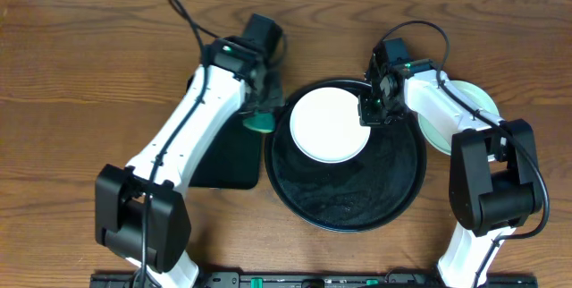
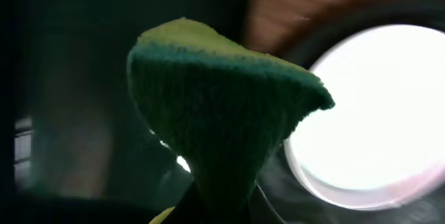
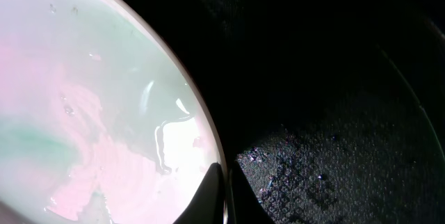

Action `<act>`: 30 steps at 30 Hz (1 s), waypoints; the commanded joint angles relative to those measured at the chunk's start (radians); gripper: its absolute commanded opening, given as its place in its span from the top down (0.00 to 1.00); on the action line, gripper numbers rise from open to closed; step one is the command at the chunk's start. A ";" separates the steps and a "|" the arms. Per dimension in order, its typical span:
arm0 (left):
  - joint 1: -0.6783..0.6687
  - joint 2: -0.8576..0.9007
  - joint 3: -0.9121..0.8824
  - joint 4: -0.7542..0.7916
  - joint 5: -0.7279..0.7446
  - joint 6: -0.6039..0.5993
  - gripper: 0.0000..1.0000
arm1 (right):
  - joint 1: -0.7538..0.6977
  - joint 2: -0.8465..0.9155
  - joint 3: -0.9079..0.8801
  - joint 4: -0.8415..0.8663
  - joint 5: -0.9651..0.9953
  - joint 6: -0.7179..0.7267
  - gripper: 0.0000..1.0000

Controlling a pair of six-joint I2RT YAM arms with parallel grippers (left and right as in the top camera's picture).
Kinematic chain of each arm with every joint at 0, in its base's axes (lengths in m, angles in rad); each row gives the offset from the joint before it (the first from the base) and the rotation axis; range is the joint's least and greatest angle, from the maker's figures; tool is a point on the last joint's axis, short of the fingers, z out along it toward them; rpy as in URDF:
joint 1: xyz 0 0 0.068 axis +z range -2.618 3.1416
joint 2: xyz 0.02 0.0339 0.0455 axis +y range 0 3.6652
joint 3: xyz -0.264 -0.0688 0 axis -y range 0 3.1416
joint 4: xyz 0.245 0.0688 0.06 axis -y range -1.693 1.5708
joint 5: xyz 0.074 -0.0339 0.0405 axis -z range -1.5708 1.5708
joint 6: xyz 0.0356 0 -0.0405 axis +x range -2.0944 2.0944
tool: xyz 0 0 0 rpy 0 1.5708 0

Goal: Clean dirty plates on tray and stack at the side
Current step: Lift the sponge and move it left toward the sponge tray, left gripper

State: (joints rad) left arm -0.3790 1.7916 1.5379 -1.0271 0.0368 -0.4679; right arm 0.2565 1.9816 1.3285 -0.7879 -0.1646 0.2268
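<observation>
Right end effector (image 1: 368, 114), closed, meets the rim of the one white plate (image 1: 326, 125) lying far-left in the black tray (image 1: 357, 203); left end effector (image 1: 261, 118) clamps one green sponge (image 2: 222, 113); pale-green plates (image 1: 474, 100) sit right, off-tray.

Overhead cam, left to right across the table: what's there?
Dark green rectangular tray → green sponge → white plate lying on the black round tray → pale green plate beside the tray's right rim.
</observation>
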 commanded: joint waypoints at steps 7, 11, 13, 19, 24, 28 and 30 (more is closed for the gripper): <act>0.122 0.002 -0.113 -0.034 -0.102 0.074 0.93 | 0.007 0.001 -0.003 0.003 -0.035 -0.007 0.99; 0.157 0.002 -0.179 -0.007 -0.102 0.109 0.92 | 0.007 0.001 -0.003 0.003 -0.035 -0.007 0.99; 0.175 0.002 -0.219 0.019 -0.102 0.111 0.93 | 0.007 0.001 -0.003 0.004 -0.035 -0.007 0.99; 0.199 0.002 -0.325 0.126 -0.101 0.129 0.92 | 0.007 0.001 -0.003 0.004 -0.035 -0.007 0.99; 0.199 0.002 -0.385 0.193 -0.101 0.158 0.92 | 0.007 0.001 -0.003 0.004 -0.035 -0.007 0.99; 0.199 0.002 -0.412 0.233 -0.101 0.158 0.93 | 0.007 0.001 -0.003 0.004 -0.035 -0.007 0.99; 0.199 0.002 -0.417 0.233 -0.097 0.157 0.92 | 0.007 0.001 -0.003 0.003 -0.035 -0.007 0.99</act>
State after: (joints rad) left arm -0.1833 1.7916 1.1336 -0.7963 -0.0517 -0.3313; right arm 0.2565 1.9816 1.3285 -0.7879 -0.1650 0.2264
